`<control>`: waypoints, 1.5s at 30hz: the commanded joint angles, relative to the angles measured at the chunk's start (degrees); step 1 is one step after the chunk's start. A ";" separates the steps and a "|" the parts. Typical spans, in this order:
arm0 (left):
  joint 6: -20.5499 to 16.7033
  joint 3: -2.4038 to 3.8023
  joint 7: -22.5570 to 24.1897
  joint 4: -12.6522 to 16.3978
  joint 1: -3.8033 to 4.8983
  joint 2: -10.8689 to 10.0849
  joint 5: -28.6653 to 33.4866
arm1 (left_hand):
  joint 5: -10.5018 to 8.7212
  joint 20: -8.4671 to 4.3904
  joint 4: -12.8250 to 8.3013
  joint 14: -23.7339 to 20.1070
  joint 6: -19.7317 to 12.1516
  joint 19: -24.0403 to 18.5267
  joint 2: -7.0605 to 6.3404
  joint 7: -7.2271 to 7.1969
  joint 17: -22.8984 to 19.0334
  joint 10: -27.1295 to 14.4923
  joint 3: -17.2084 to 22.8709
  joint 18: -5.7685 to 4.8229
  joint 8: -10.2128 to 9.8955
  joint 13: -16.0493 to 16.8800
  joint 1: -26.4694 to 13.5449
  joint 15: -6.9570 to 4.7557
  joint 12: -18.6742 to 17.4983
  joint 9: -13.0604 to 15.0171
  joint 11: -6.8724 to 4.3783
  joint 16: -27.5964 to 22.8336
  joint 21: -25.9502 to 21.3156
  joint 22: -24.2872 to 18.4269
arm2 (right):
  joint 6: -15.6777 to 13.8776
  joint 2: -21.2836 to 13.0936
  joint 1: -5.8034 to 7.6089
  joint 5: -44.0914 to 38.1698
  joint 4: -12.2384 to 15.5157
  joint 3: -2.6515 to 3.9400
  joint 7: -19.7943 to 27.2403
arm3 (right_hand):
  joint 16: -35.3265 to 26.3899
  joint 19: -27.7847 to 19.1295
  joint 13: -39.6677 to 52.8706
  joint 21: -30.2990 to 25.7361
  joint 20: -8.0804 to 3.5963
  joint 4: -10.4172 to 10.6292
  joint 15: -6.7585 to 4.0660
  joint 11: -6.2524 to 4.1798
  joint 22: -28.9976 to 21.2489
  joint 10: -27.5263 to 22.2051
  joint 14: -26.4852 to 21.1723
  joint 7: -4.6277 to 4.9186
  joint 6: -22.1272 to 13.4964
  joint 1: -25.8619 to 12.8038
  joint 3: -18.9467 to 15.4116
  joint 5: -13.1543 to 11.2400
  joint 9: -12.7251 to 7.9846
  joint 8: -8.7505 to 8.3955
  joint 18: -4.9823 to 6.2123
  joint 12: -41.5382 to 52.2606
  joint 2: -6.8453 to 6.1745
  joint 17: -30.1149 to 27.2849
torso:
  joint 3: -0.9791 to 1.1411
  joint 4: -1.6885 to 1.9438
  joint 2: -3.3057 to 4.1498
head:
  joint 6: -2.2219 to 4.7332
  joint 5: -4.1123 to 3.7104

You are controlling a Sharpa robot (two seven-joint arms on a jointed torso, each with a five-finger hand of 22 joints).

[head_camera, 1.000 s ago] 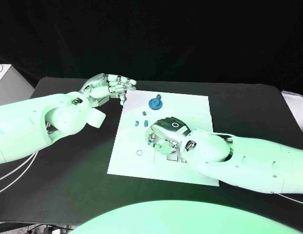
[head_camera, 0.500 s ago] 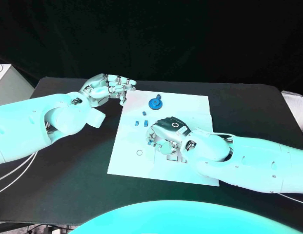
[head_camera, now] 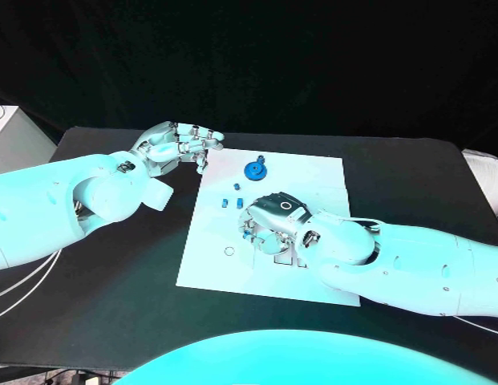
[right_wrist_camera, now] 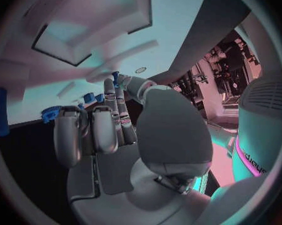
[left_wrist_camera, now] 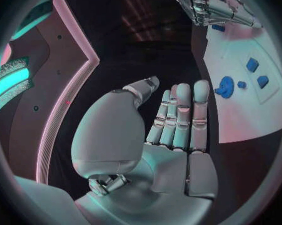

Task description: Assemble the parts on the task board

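On the task board [head_camera: 301, 172] middle, right hand [head_camera: 274, 220] works a small blue part [head_camera: 246, 233] with its fingertips; a firm pinch I cannot tell. Left hand [head_camera: 180, 144] hovers empty at the board's far-left corner, fingers loosely curled, near the blue gear [head_camera: 254, 169]. Keep the part upright and press straight down.

The white task board [head_camera: 306, 172] lay flat on the black surface [head_camera: 110, 273]. A blue gear-like part [head_camera: 254, 170] sat near its far edge, with three small blue parts [head_camera: 230, 202] closer in.
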 commanded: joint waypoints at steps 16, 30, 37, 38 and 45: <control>0.47 0.03 -0.15 0.19 0.02 -0.06 0.26 | 0.01 0.00 0.05 0.02 -0.35 -0.11 -0.13 0.13 0.09 -0.50 -0.25 0.28 0.14 0.09 0.50 0.19 0.25 -0.07 -0.11 0.35 -0.26 -0.05 | -0.41 -0.26 -0.07 1.24 -0.36 -0.06 2.73 | -3.36 -2.60 -1.37 -6.34 1.40 0.63 1.57 1.53 -4.61 -7.89 -0.39 1.16 -3.99 -2.36 -0.86 -0.71 -0.67 -2.66 1.01 0.22 -2.78 -6.58 | 0.00 -0.08 -0.05 | 0.01 -0.05; 0.48 0.03 -0.20 0.01 0.02 -0.08 0.32 | 0.01 0.00 0.05 0.02 -0.35 -0.11 -0.13 0.13 0.09 -0.50 -0.25 0.28 0.14 0.09 0.50 0.19 0.25 -0.07 -0.11 0.35 -0.26 -0.05 | -5.27 -1.96 -0.06 3.40 0.80 -0.06 3.61 | -7.30 -5.79 -1.00 -14.40 1.67 1.02 1.82 1.92 -12.98 -14.79 -1.93 1.29 -7.43 -0.42 -7.14 -0.77 -1.38 -4.88 2.67 2.92 -2.10 -13.18 | 0.00 -0.01 -0.05 | 0.01 -0.20; 0.47 0.03 -0.18 -0.04 0.02 -0.16 0.35 | 0.01 0.00 0.05 0.02 -0.35 -0.11 -0.13 0.13 0.09 -0.50 -0.25 0.28 0.14 0.09 0.50 0.19 0.25 -0.07 -0.11 0.35 -0.26 -0.05 | -5.47 -6.80 1.37 10.69 3.45 0.54 4.89 | -5.22 -3.12 -0.46 -10.48 1.29 1.87 1.42 1.41 -8.27 -12.67 -0.65 1.05 -6.82 0.32 -7.79 -0.63 -1.45 -4.91 1.64 6.70 -1.45 -9.92 | 0.00 -0.11 -0.10 | 0.12 -0.46; 0.47 0.02 -0.17 -0.04 0.02 -0.17 0.35 | 0.01 0.02 0.10 0.00 -0.48 -0.06 -0.13 0.17 0.12 -0.53 -0.28 0.27 0.07 0.10 0.53 0.20 0.30 -0.11 -0.10 0.37 -0.20 0.04 | -4.94 -7.72 1.89 12.34 3.69 0.68 5.56 | -4.93 -2.84 -0.44 -9.98 1.27 1.93 1.40 1.40 -7.70 -12.43 -0.50 1.08 -6.85 0.32 -7.67 -0.64 -1.48 -4.96 1.51 7.00 -1.46 -9.47 | 0.02 -0.15 -0.10 | 0.23 -0.52; 0.51 0.00 -0.11 -0.17 0.01 -0.13 0.36 | 0.00 0.02 0.13 -0.03 -0.53 -0.13 -0.16 0.18 0.13 -0.57 -0.31 0.28 0.05 0.10 0.52 0.21 0.31 -0.12 -0.08 0.37 -0.25 -0.03 | -0.58 -12.91 5.54 17.79 4.33 1.14 10.01 | -5.85 -3.43 -0.89 -11.34 1.35 2.00 1.58 1.67 -9.13 -13.21 -1.08 1.45 -7.43 0.45 -7.44 -0.74 -1.72 -5.52 1.81 7.31 -2.17 -11.42 | 0.11 -0.28 -0.15 | 0.91 -1.07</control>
